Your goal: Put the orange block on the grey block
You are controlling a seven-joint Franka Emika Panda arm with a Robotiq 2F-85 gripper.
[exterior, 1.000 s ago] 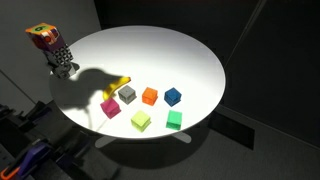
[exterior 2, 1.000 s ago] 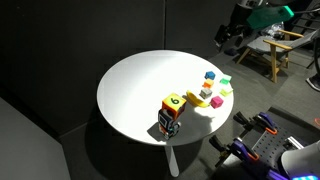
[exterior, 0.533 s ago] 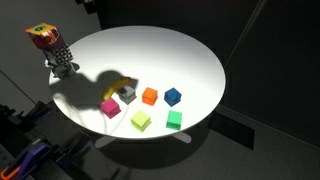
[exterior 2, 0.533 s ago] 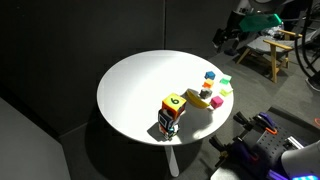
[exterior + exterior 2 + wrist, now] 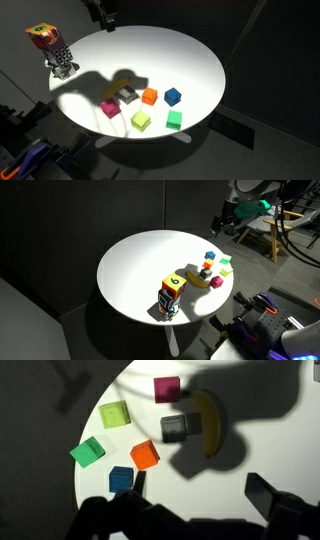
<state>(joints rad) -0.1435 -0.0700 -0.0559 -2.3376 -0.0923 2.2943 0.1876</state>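
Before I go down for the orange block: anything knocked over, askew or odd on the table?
Nothing is spilled or tipped. The one oddity: a yellow banana lies right beside the grey block, not quite touching it, which could crowd the stacking. The orange block sits flat and free of its neighbours.

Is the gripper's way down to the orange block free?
Likely yes: the gripper hangs open above the table, and the orange block lies uncovered, with gaps to the grey block and blue block.

Small orange block [image 5: 145,455] sits just beside the dull grey block [image 5: 175,428]; not touching, unstacked
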